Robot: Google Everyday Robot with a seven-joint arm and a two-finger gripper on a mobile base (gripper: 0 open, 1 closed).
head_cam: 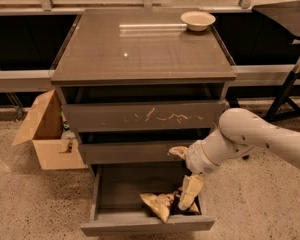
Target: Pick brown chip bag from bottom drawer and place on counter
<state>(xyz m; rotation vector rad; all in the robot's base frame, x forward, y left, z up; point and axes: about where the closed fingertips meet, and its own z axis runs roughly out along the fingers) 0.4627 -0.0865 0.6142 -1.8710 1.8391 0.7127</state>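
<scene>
The bottom drawer (110, 186) of the dark grey cabinet stands pulled open. The brown chip bag (157, 204), crumpled tan-yellow foil with dark patches, lies in its front right part. My gripper (186, 196) hangs from the white arm on the right and reaches down into the drawer, right over the bag's right end. One pale finger (190, 190) points down at the bag; another (178, 151) sticks out to the left by the middle drawer. The glossy counter (135, 46) tops the cabinet.
A cream bowl (198, 20) sits at the counter's back right corner. An open cardboard box (46, 131) stands on the floor left of the cabinet. The scratched top drawer front (145, 115) and the narrow middle drawer (130, 151) are above the open drawer. A black stand (290, 86) is at the right.
</scene>
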